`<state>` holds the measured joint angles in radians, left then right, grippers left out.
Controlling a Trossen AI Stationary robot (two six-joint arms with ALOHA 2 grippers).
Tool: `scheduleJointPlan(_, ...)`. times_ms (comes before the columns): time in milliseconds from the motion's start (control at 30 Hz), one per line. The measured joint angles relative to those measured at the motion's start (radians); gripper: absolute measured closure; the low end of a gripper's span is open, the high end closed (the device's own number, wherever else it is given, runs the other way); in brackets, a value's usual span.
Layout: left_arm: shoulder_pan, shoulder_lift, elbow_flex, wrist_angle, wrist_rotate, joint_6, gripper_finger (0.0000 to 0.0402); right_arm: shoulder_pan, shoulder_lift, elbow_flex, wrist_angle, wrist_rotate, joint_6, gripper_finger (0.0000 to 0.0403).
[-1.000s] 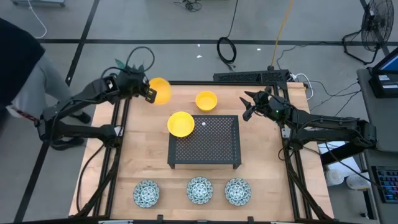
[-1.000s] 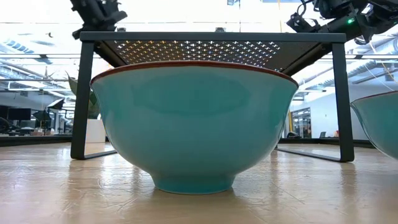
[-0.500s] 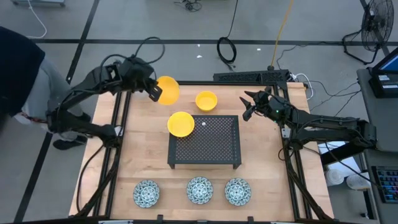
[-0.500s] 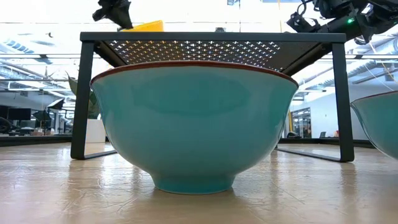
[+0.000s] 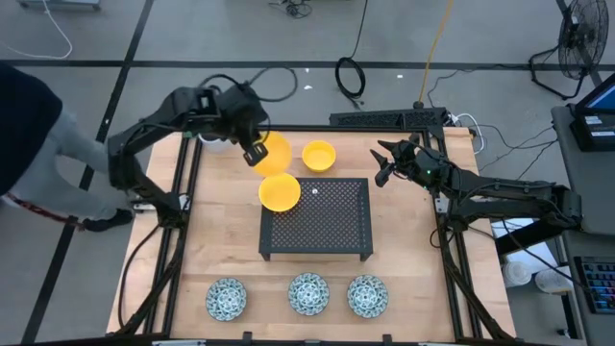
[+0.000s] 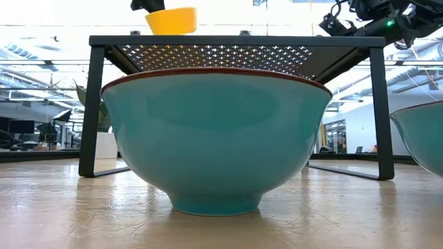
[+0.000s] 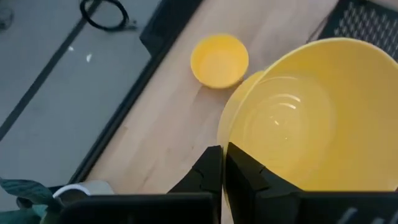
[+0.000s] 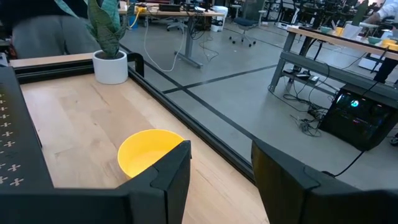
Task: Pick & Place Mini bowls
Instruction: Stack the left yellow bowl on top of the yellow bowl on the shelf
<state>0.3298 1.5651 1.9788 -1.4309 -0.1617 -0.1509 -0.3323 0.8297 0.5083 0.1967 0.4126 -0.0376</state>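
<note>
Six mini bowls are showing, and one yellow bowl (image 5: 274, 151) is hanging in the left gripper (image 5: 255, 154).

Its jaws are pinching that bowl's rim, fingers (image 7: 208, 177) nearly together, holding it above the table (image 5: 216, 235) just beside the black perforated rack (image 5: 317, 219). A second yellow bowl (image 5: 280, 191) is sitting at the rack's far-left corner, directly below the held one in the left wrist view; a third yellow bowl (image 5: 318, 155) is resting on the wood beyond the rack. Three patterned bowls (image 5: 307, 293) are lining the near edge. The right gripper (image 5: 384, 163) is waiting near the far right corner, fingers spread and gripping nothing.
</note>
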Motion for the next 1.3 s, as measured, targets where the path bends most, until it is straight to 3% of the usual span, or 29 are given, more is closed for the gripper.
scheduleJointPlan(367,-0.039,0.1,0.003,-0.071,0.041,-0.005,0.0396,0.0,0.0,0.0,-0.005,0.0,0.0,0.0248)
scheduleJointPlan(1300,-0.112,0.113,-0.094,-0.065,0.087,-0.038,0.0386,0.0,0.0,0.0,-0.008,0.0,0.0,0.0248)
